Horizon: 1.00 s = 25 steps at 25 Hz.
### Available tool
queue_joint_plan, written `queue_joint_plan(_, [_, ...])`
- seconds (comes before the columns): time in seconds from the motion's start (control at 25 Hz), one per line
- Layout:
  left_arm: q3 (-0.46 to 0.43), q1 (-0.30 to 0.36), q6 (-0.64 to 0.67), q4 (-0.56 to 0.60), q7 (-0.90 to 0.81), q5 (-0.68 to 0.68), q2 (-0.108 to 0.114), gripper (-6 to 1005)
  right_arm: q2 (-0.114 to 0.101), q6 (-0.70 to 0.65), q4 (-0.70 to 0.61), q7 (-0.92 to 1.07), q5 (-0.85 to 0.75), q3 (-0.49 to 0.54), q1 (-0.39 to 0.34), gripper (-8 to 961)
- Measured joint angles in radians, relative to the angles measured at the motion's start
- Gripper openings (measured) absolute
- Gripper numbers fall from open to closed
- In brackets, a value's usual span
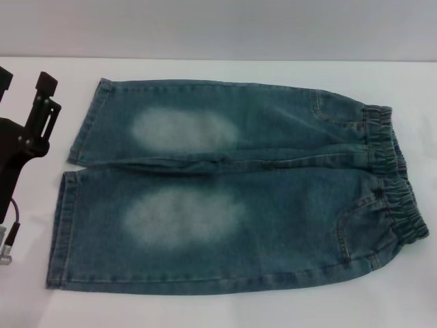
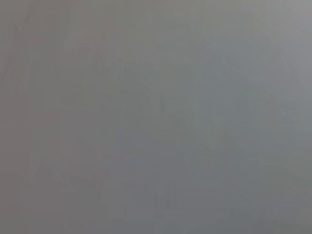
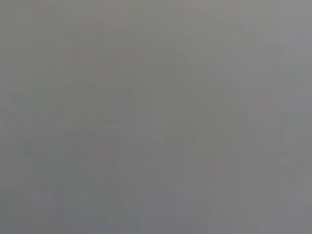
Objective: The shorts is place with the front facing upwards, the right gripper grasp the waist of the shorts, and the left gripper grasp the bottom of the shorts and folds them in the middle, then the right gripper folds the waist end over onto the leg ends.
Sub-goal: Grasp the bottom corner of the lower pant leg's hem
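Note:
Blue denim shorts (image 1: 232, 191) with pale faded patches lie flat and front up on the white table (image 1: 218, 311) in the head view. The elastic waist (image 1: 392, 178) is at the right and the two leg ends (image 1: 68, 205) are at the left. My left gripper (image 1: 24, 82), black, sits at the left edge of the view, a short way left of the far leg's hem. It is open and holds nothing. The right gripper is out of view. Both wrist views show only a plain grey field.
A cable and connector (image 1: 7, 239) hang beside the left arm, near the closer leg's hem. The table's far edge (image 1: 218, 59) meets a pale wall. White tabletop surrounds the shorts on every side.

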Motion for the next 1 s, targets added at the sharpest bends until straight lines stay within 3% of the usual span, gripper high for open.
queue_joint_plan(0.2, [0.005, -0.008, 0.002, 0.030, -0.087, 0.014, 0.018, 716, -0.001, 0.006, -0.021, 0.169, 0.000, 0.032, -0.044, 549])
queue_joint_plan(0.44, [0.047, -0.096, 0.004, 0.265, -0.532, 0.089, 0.073, 697, -0.001, 0.011, -0.024, 0.188, 0.001, 0.076, -0.091, 548])
queue_joint_plan(0.6, [0.204, -0.175, 0.008, 0.426, -0.868, 0.098, 0.127, 679, -0.002, 0.035, -0.047, 0.189, 0.012, 0.089, -0.124, 548])
queue_joint_plan(0.64, [0.204, -0.175, 0.008, 0.426, -0.868, 0.098, 0.127, 673, -0.002, 0.035, -0.047, 0.189, 0.012, 0.089, -0.124, 548])
queue_joint_plan(0.68, [0.318, -0.209, 0.006, 0.483, -1.036, 0.099, 0.156, 668, -0.002, 0.043, -0.054, 0.189, 0.017, 0.094, -0.132, 548])
queue_joint_plan(0.72, [0.318, -0.209, 0.006, 0.483, -1.036, 0.099, 0.156, 662, -0.002, 0.049, -0.064, 0.189, 0.019, 0.101, -0.142, 548])
queue_joint_plan(0.8, [0.560, -0.264, 0.012, 0.561, -1.291, 0.097, 0.198, 651, -0.004, 0.074, -0.093, 0.189, 0.021, 0.120, -0.166, 548])
queue_joint_plan(0.84, [0.667, -0.284, 0.036, 0.608, -1.390, 0.095, 0.205, 651, -0.004, 0.074, -0.093, 0.189, 0.021, 0.120, -0.166, 548])
queue_joint_plan(1.0, [0.810, -0.302, 0.099, 0.727, -1.557, 0.095, 0.203, 652, -0.005, 0.117, -0.127, 0.189, 0.023, 0.146, -0.186, 549])
